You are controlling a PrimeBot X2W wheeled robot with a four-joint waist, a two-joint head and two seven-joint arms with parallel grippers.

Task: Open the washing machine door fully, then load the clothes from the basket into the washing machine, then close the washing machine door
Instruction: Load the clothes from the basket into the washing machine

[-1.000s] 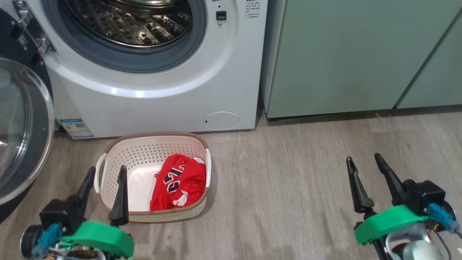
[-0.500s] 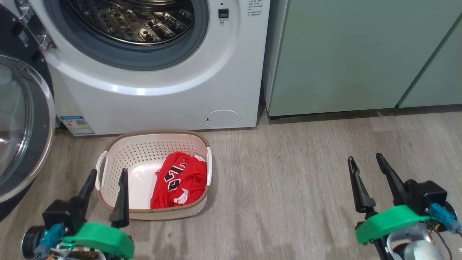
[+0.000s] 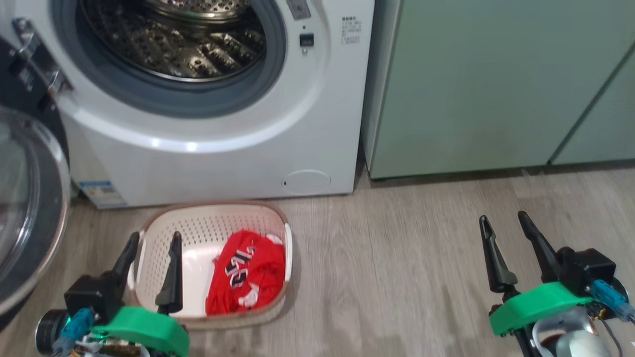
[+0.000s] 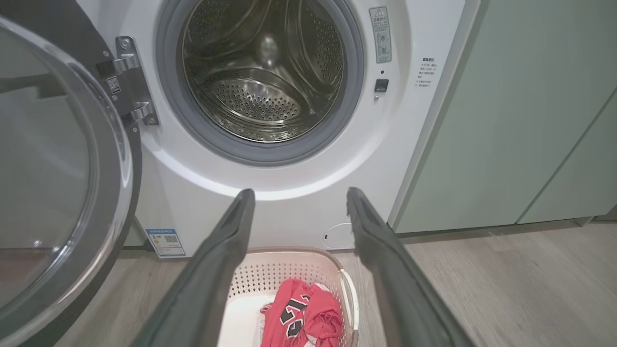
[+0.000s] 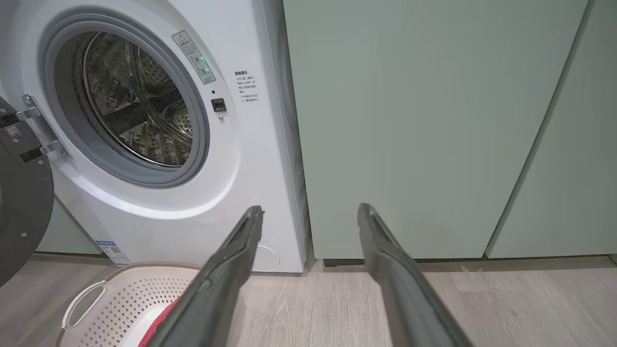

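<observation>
Facing the washing machine (image 3: 208, 148), bare drum on show, with the washing machine door (image 3: 27, 198) swung wide off to the left. Down on the floor right in front: the basket (image 3: 218, 207), with the clothes (image 3: 245, 272) bunched in its right half. Loading time, by the look of it. Best to come down from above, pinch deep into the red bundle, stay off the perforated wall. Left gripper (image 3: 155, 238) spread fully wide by the basket's left end, holding nothing; right gripper (image 3: 501, 217) equally wide, empty, well apart over floor.
</observation>
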